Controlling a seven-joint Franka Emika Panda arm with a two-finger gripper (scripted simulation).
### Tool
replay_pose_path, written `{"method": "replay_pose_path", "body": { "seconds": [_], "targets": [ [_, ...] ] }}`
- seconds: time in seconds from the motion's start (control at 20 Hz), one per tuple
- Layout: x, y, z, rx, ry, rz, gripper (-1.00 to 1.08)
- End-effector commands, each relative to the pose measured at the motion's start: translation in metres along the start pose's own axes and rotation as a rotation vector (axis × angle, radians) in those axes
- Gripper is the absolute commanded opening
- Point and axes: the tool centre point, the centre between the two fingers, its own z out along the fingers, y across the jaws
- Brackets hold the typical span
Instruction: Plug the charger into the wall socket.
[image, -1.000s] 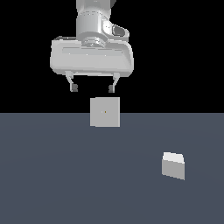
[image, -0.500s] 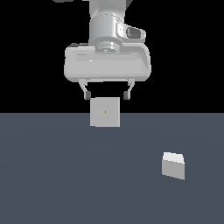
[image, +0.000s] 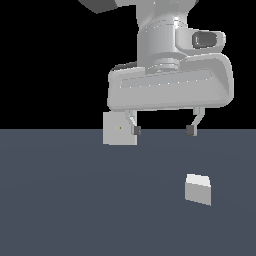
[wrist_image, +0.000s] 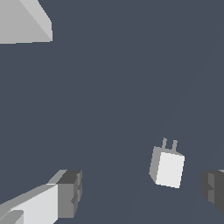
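The charger (image: 198, 189) is sitting on the dark grey floor (image: 75, 200), a small pale boxy block, well over toward the exterior view's right and nearer the camera than anything else. In the wrist view the charger (wrist_image: 167, 167) is showing two short prongs sticking out of one end, and it is lying loose on the floor, touched by nothing. It is resting slightly skewed rather than square to the fingers.

Above it, the gripper (image: 163, 130) is hanging in the air with its jaws spread wide and nothing between them. The two dark fingertips (image: 136, 130) are pointing down, well clear of the block and higher than it. In the wrist view the gripper (wrist_image: 142, 188) is framing the charger loosely: the block is lying between the two pads but closer to one of them, with open floor on either side and no contact.

Further back, the wall socket (image: 118, 130) is standing upright as a flat pale square plate with a tiny yellowish dot at its centre. In the exterior view one finger is crossing in front of its edge, so that side is partly covered. The socket is sitting well apart from the charger, toward the exterior view's left. A pale corner of the wall socket (wrist_image: 24, 22) is also peeking into the wrist view.

The big pale body of the arm (image: 170, 85) is filling the upper part of the exterior view against a black backdrop.
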Motion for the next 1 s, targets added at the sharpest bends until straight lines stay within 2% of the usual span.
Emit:
{"method": "replay_pose_path", "body": {
  "seconds": [0.0, 0.4, 0.95],
  "targets": [
    [-0.007, 0.017, 0.010, -0.001, 0.010, 0.062, 1.00],
    [-0.022, 0.048, 0.029, -0.004, 0.028, 0.173, 1.00],
    [-0.025, 0.052, 0.039, -0.004, 0.029, 0.188, 1.00]
  ]
}}
